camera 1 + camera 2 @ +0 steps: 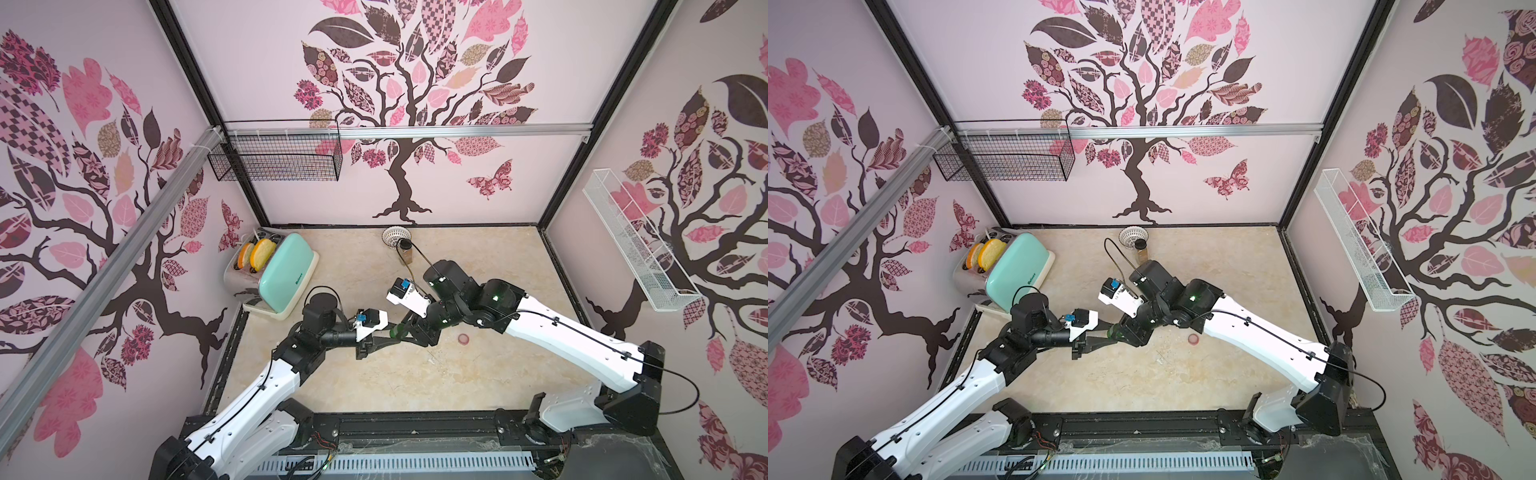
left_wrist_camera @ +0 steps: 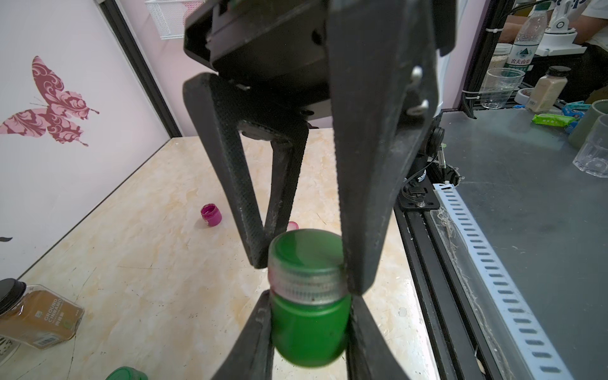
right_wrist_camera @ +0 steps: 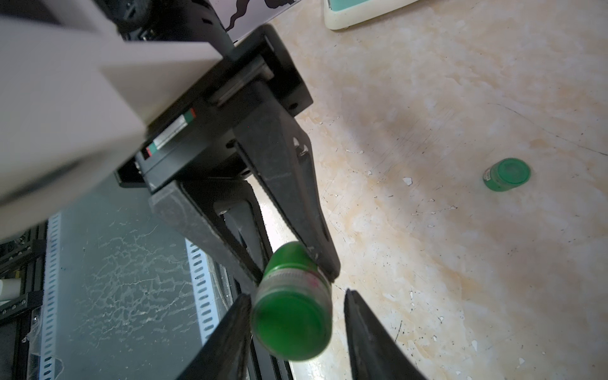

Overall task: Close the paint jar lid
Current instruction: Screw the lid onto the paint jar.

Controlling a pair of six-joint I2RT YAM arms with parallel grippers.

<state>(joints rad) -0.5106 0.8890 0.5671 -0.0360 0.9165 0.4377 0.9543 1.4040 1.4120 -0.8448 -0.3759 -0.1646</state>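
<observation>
A small green paint jar (image 2: 309,329) hangs above the table, sideways between the two arms. My left gripper (image 2: 311,297) is shut on its body. A green lid with a clear ribbed rim (image 2: 307,260) sits on the jar's mouth. My right gripper (image 3: 296,296) straddles that lid (image 3: 291,325). One finger rests against the rim, and a gap shows between the rim and the other finger, so it is open. In both top views the jar (image 1: 397,331) (image 1: 1113,331) peeks out between the two grippers near the table's middle.
A second green jar (image 3: 506,174) stands on the marble table. A magenta jar (image 2: 211,214) and a ground cinnamon jar (image 2: 42,316) stand farther off. The mint toaster (image 1: 282,270) is at the back left, a white strainer (image 1: 397,237) by the back wall.
</observation>
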